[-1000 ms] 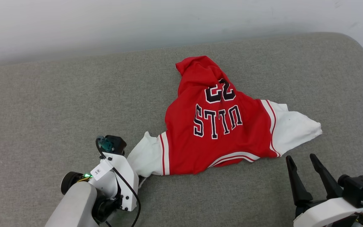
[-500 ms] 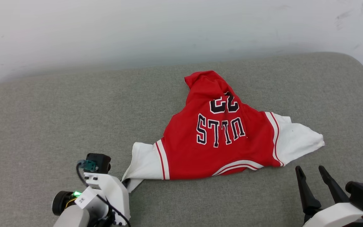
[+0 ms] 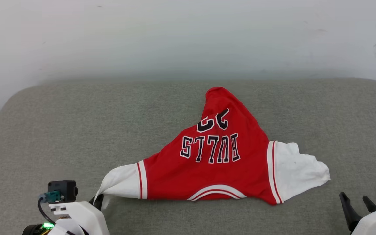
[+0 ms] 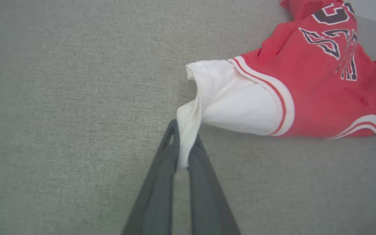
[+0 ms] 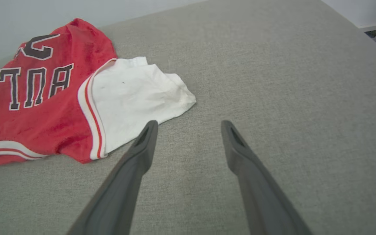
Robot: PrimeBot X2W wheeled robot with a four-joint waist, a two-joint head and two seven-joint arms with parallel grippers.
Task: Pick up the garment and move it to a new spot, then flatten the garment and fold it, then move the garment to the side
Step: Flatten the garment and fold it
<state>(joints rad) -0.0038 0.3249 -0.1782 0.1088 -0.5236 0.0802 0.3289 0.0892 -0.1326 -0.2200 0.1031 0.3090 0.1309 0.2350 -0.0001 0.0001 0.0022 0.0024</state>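
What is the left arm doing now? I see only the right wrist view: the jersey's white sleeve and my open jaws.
Observer: The left jaws are shut on the edge of the other white sleeve, seen in the left wrist view.
Operator: Do my right jaws touch anything?
Observer: No; in the head view a strip of grey cushion shows between the right jaws and the near sleeve.
Operator: And the whole shape?
Observer: The head view shows the jersey bunched into a triangle, narrowing to a peak at the far end.
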